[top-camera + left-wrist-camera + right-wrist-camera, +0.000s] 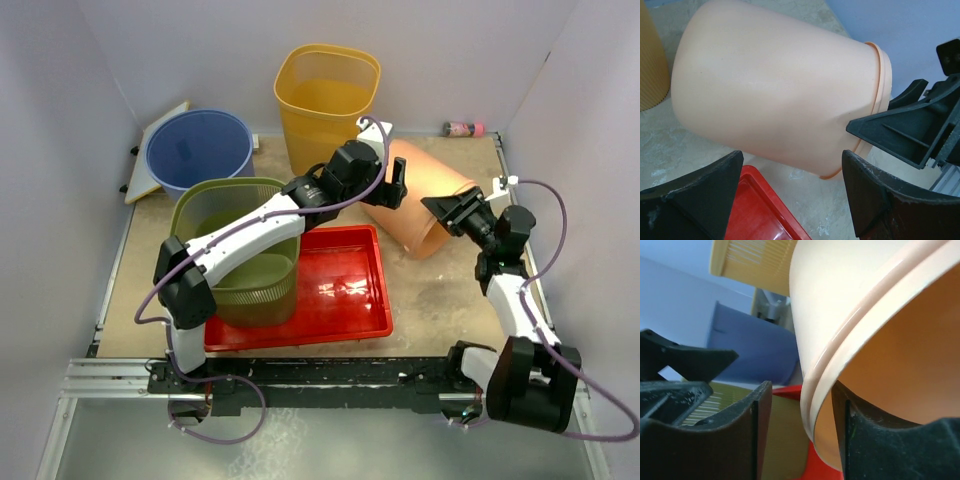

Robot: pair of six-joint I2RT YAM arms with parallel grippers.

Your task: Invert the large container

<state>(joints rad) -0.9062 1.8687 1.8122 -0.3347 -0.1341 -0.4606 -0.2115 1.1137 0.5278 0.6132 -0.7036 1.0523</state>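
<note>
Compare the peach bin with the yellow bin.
The peach bin lies tipped on its side; the yellow bin stands upright, mouth up. The peach bin is smooth-walled and round; the yellow bin is ribbed with a squarish rim. Both are open-topped plastic bins.

Green basket [262, 288] seemingly on red tray [350, 292]; yellow bin [320, 135] behind.
</note>
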